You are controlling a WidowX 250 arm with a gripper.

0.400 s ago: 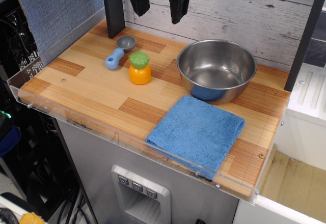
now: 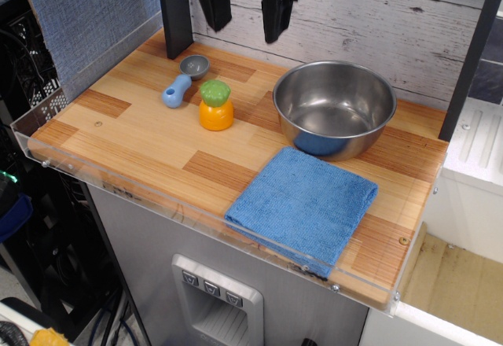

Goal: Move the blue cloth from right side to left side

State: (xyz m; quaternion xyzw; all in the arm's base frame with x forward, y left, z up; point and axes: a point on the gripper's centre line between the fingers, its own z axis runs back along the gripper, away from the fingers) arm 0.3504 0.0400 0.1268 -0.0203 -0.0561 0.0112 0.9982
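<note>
The blue cloth (image 2: 302,205) lies folded flat on the right front part of the wooden table (image 2: 134,138), just in front of the steel bowl (image 2: 334,108). My gripper (image 2: 245,17) hangs high at the back of the table, above and left of the bowl. Its two black fingers (image 2: 214,4) are apart and hold nothing. It is far from the cloth.
A blue-handled grey scoop (image 2: 182,81) and an orange toy with a green top (image 2: 216,105) sit at the back left. A clear plastic rim (image 2: 157,196) edges the table front and left. A black post (image 2: 174,12) stands behind the scoop. A grey-blue fabric panel (image 2: 86,16) stands at left.
The gripper has shifted slightly, its fingers now a little lower. The cloth and other things have not moved.
</note>
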